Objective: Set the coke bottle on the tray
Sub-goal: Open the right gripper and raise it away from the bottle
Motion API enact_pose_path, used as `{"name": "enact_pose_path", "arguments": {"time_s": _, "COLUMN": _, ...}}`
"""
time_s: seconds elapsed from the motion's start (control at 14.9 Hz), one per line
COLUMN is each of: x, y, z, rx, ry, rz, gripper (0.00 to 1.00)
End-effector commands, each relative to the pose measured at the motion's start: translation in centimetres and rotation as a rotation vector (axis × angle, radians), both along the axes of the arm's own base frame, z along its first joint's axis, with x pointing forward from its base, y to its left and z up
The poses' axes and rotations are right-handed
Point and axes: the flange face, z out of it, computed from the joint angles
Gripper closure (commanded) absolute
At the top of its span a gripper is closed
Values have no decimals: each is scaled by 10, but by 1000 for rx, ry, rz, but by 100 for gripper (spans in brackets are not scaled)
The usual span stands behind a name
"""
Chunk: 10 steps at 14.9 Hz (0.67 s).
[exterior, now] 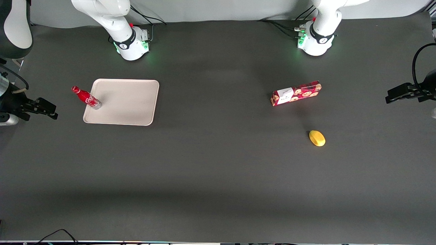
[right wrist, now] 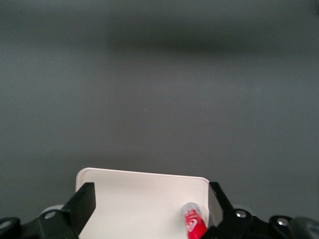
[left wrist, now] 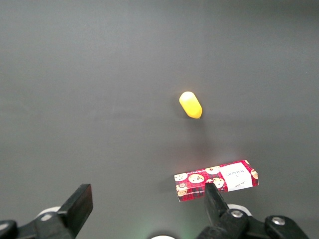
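A dark grey table [exterior: 218, 177] runs wide and mostly bare, with plenty of open cloth between its two ends. Toward the working arm's end lies the beige tray [exterior: 129, 102], flat, its low rim unobstructed on the sides nearest the front camera. The coke bottle [exterior: 86, 98] stands on the tray at the rim nearest the gripper, its clear base inside the rim and its cap leaning out over the edge. The gripper [exterior: 51, 110] hangs well apart from the bottle at the table's edge, fingers spread and holding nothing. Toward the parked arm's end sit a red cookie box [exterior: 295, 93] and, nearer the camera, a yellow lemon [exterior: 317, 138].
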Motion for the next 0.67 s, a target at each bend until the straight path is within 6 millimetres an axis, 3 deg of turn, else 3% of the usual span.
{"name": "enact_pose_path", "arguments": {"time_s": 0.0, "x": 48, "y": 31, "z": 23, "rx": 66, "ry": 31, "rz": -90, "gripper": 0}}
{"name": "enact_pose_path", "arguments": {"time_s": 0.34, "x": 47, "y": 39, "z": 28, "rx": 84, "ry": 24, "rz": -82, "gripper": 0}}
{"name": "enact_pose_path", "arguments": {"time_s": 0.6, "x": 24, "y": 41, "z": 35, "rx": 77, "ry": 112, "rz": -84, "gripper": 0}}
